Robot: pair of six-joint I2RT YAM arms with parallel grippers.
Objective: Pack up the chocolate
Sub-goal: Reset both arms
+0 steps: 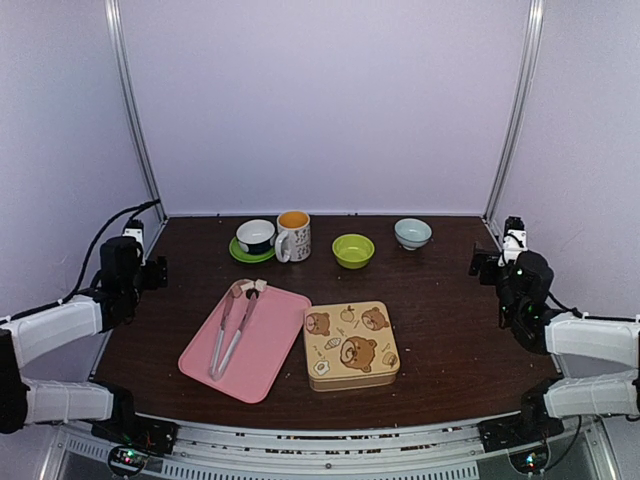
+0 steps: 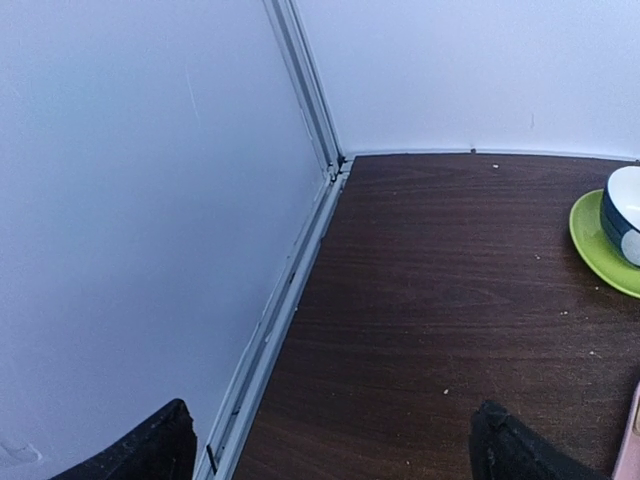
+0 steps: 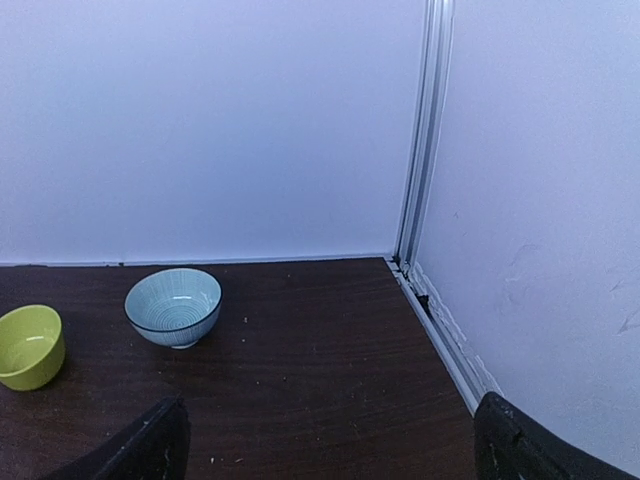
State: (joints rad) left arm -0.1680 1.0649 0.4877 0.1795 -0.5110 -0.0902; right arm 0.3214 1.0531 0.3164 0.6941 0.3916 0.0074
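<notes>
Both gape wide, left pincer and right pincer; only the overhead view shows one gold tin, lower centre.

Lab test booth — white panels, aluminium posts.

Even, soft lighting; sharp frames, faint shadows.

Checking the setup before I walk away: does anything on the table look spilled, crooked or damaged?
Nothing spilled or broken. The pink tray lies askew on the tabletop, tongs resting on it. A few pale specks dot the wood. The bear tin is shut; no chocolate shows.
</notes>
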